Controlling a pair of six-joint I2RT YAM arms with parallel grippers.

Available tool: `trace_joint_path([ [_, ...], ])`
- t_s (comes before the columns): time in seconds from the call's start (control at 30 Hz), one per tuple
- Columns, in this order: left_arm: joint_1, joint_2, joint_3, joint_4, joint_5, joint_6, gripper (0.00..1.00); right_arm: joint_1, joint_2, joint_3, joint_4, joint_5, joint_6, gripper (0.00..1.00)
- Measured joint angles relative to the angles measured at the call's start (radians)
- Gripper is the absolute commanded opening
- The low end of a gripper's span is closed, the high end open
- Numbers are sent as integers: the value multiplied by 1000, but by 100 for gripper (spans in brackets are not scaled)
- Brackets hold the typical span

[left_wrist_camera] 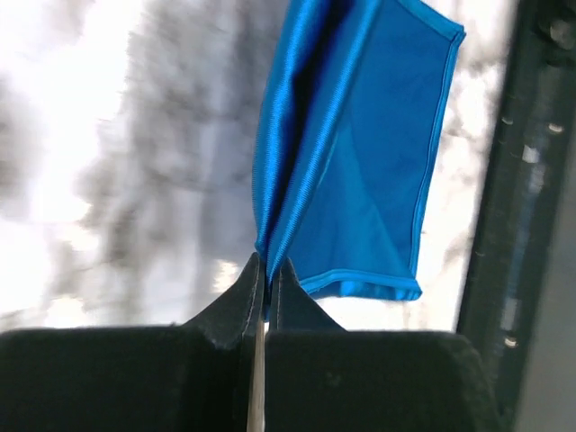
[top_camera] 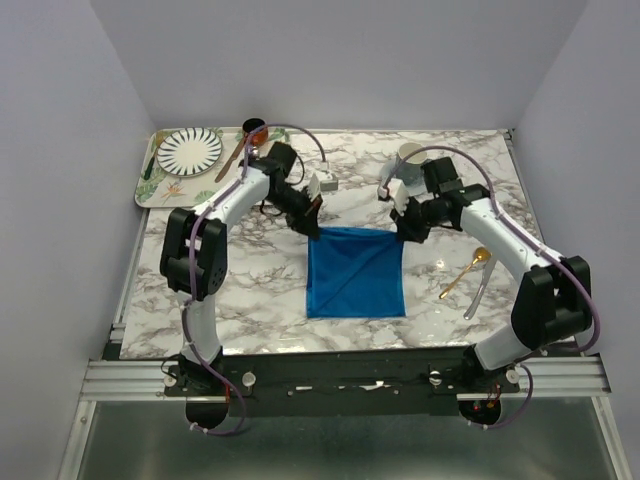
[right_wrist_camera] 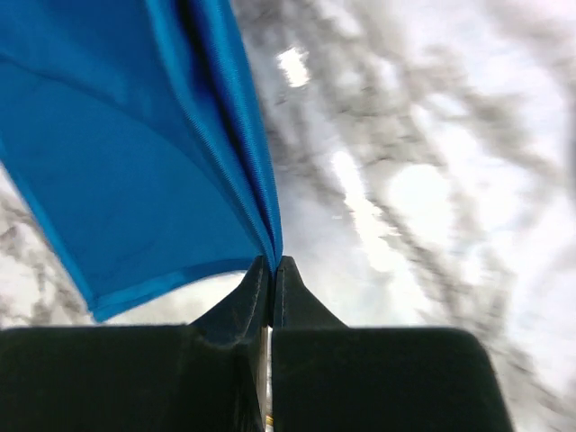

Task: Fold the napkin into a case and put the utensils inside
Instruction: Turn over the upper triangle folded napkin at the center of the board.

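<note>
With left hand (top_camera: 316, 232) and right hand (top_camera: 401, 236) each pinched shut on a far corner of the napkin (top_camera: 355, 275), holds that edge up, rest draped nearward onto the surface (top_camera: 250, 290); leaves the case unformed, utensils (top_camera: 466, 272) lying outside the right hand, not yet loaded.

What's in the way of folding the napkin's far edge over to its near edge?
Nothing visible. The left gripper and right gripper are each shut on a far corner of the napkin, and nothing lies on it. The gold spoon and silver utensil lie to its right, clear of it.
</note>
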Motion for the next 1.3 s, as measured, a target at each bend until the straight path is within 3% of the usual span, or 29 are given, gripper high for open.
trace_joint_path([
  [0.23,31,-5,436,48,-199,38,0,-10,-27,189,113,108,-48,0],
  [0.37,35,-7,537,186,-274,68,0,-11,-33,205,291,176,-89,1],
  [0.47,36,-12,475,323,-307,98,0,-11,-41,132,494,226,-143,1],
  [0.67,29,-23,142,522,-318,188,0,-4,-41,-145,789,248,-269,0],
  [0.77,5,-61,-89,581,-314,243,0,11,-42,-270,857,240,-307,0],
  [0.9,-25,-133,-265,604,-306,297,0,36,-74,-439,877,212,-338,0],
  [1.13,-31,-236,-343,603,-297,317,0,62,-201,-513,867,186,-330,1],
  [1.3,-17,-234,-210,539,-316,253,0,60,-171,-365,815,234,-285,0],
])
